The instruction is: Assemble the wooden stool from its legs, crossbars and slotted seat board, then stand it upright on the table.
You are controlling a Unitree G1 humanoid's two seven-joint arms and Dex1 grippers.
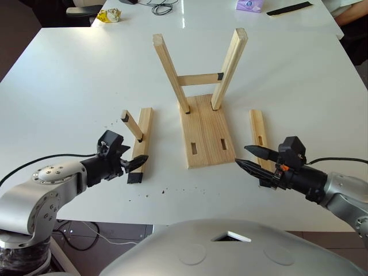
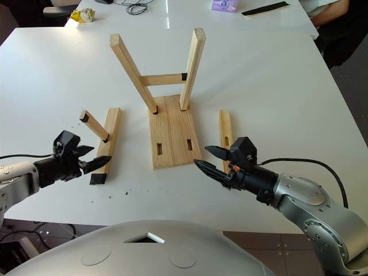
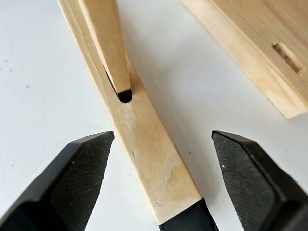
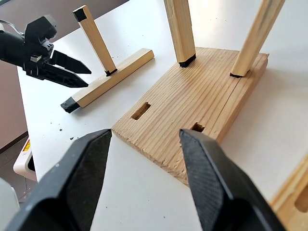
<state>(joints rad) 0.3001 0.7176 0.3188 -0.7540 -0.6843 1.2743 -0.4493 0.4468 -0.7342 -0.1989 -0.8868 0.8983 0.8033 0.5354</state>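
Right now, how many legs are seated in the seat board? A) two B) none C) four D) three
A: two legs joined by a crossbar stand in the far end of the seat board; its two near slots are empty.

We hold both sets of fingers spread.
Our left gripper (image 1: 138, 164) and right gripper (image 1: 241, 155) sit low, pointing forward and inward.
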